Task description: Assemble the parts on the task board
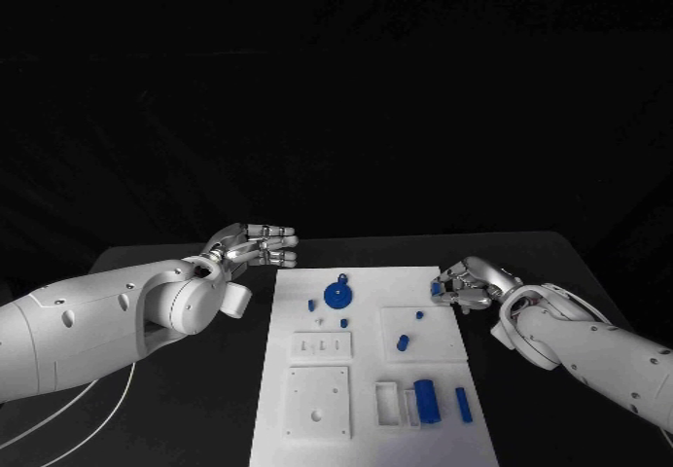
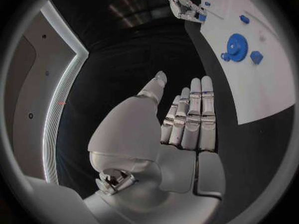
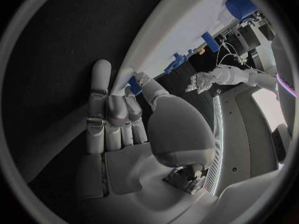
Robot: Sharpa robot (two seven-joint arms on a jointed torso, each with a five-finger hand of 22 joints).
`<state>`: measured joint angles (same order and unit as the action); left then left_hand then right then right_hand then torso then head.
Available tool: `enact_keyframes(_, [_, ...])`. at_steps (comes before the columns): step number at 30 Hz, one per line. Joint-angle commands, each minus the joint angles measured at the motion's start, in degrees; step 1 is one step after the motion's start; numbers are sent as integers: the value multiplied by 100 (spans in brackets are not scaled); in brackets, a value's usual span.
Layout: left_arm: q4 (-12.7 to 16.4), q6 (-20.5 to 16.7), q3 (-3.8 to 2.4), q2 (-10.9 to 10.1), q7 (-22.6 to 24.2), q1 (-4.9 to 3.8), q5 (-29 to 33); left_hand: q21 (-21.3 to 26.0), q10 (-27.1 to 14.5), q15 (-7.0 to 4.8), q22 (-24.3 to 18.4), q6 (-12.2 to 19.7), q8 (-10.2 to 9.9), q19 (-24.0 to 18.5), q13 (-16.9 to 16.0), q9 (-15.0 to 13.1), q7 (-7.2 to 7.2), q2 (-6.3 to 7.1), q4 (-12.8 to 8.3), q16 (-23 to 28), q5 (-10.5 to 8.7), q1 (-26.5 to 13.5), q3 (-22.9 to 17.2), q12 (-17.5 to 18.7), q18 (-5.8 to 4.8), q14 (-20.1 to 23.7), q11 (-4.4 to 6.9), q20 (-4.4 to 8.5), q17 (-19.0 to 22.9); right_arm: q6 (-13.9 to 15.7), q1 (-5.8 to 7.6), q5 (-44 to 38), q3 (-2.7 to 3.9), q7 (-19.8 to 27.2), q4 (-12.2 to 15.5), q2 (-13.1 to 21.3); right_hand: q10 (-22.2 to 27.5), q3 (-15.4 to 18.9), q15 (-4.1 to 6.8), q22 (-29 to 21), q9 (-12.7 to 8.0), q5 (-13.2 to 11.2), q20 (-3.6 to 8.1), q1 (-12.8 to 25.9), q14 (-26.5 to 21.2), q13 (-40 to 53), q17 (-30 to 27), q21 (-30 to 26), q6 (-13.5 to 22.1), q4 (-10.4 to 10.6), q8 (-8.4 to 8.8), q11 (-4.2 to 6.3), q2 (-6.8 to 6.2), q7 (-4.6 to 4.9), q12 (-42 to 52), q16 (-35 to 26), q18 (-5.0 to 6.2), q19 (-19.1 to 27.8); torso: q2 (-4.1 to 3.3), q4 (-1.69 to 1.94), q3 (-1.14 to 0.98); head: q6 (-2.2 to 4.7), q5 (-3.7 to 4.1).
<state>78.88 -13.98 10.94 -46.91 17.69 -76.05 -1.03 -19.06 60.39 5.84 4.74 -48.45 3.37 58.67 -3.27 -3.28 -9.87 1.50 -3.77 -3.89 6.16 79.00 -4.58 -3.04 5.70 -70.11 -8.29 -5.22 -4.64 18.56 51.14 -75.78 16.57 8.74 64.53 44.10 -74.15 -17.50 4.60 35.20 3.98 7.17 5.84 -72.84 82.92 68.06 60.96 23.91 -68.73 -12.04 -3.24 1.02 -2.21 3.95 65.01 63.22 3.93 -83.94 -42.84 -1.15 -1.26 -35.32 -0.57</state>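
The white task board [image 1: 371, 443] lies in the middle of the table. At its right edge, near the far corner, my right hand [image 1: 466, 284] pinches a small blue part [image 1: 438, 288] between thumb and fingers; the right wrist view shows that part [image 3: 134, 83] at the fingertips, against the board's edge [image 3: 162, 40]. My left hand [image 1: 256, 245] hovers off the board's far left corner, fingers straight and holding nothing [image 2: 187, 119]. A blue gear [image 1: 336, 293] stands at the board's far end.
On the board lie a blue peg [image 1: 311, 305], an oval blue piece [image 1: 403, 341], a blue cylinder [image 1: 428, 400] and a blue bar [image 1: 463, 404]. Two white raised plates [image 1: 321, 345] [image 1: 318, 403] sit on its left half. White cables trail at the near left [image 1: 56, 418].
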Motion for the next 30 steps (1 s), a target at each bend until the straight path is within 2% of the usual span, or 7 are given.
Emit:
enact_keyframes(1, [15, 90, -4, 5, 23, -4, -32, -31, 16, 22, -5, 30, -19, -57, -8, 7, 11, -20, -40, 10, -34, 22, 3, -31, -50, 33, -12, 1, -8, 56, -14, 10, -5, 23, -5, -11, -36, -137, 41, 15, 50, -215, 40, -31, 0, 12, 19, -32, -89, 3, -40, 12, 152, -15, 36, 37, -3, -196, 3, -1, 0, 3, -1])
enact_keyframes(12, [-11, 122, -6, 16, -138, -7, -241, -127, 393, -92, 38, -370, 4, 61, -11, -15, 70, -87, -9, -89, -35, -40, -7, -31, -67, -215, 107, 90, -67, 146, 10, 60, -3, -245, 138, 59, -109, -224, 60, 48, 86, -341, 63, 8, 13, 109, 97, -30, -134, 15, -38, 26, 140, -33, 129, 91, -17, -208, 16, -7, 5, 27, 28])
enact_keyframes(17, [-31, 254, -10, 33, -494, -41, -643, -574, 1106, -428, 265, -924, 37, 580, -14, -47, 207, -101, 125, -774, -38, -228, 14, -51, -134, -944, 374, 410, -367, -25, 170, -48, -1, -534, 254, 117, -127, -257, 45, 67, 81, -417, 52, -9, 9, 229, 184, -21, -88, 37, -40, 17, 142, -20, 229, 146, -8, -207, 34, -6, 12, 56, 46])
enact_keyframes(23, [-232, 670, -11, 155, -1200, -241, -1193, -1762, 2202, -909, 999, -1528, 72, 1046, -67, -125, 497, -57, 295, -2877, 117, -453, 59, -191, -321, -1346, 795, 923, -1700, -269, 442, -277, -1, -881, 484, 140, -145, -451, 29, 101, 87, -400, 33, 5, 21, 286, 220, -22, -92, 92, -37, 10, 25, -16, 239, 133, 1, -206, 76, -29, 31, 77, 5])
enact_keyframes(25, [-288, 870, -11, 207, -1429, -322, -1405, -2375, 2399, -1008, 1458, -1790, -3, 836, -118, -263, 567, -5, 470, -4021, 270, -719, 233, -309, -402, -818, 856, 1050, -2511, -344, 523, -357, -1, -985, 590, 126, -147, -461, 35, 106, 90, -396, 38, 12, 19, 292, 227, -24, -99, 113, -39, 14, 8, -22, 240, 132, 6, -203, 101, -38, 41, 90, -30])
enact_keyframes(26, [-311, 930, -12, 234, -1509, -356, -1476, -2469, 2531, -979, 1537, -1842, 34, 762, -160, -299, 614, -64, 528, -4198, 306, -780, 238, -404, -405, -768, 901, 1061, -2620, -372, 555, -386, -1, -1023, 632, 116, -148, -476, 35, 110, 91, -395, 39, 5, 21, 295, 233, -26, -100, 131, -39, 14, -9, -21, 238, 133, 5, -203, 103, -38, 42, 91, -34])
enact_keyframes(30, [-447, 1132, -11, 393, -1840, -496, -1741, -3209, 2583, -1113, 2130, -2188, 103, 572, -554, -706, 774, 60, 669, -5110, 648, -1050, 354, -1083, -371, -697, 1044, 1166, -3070, -488, 712, -502, -2, -1173, 799, 12, -149, -529, 34, 121, 92, -358, 38, -2, 23, 303, 243, -33, -100, 170, -39, 13, -49, -20, 234, 129, 5, -203, 146, -31, 57, 89, -54])
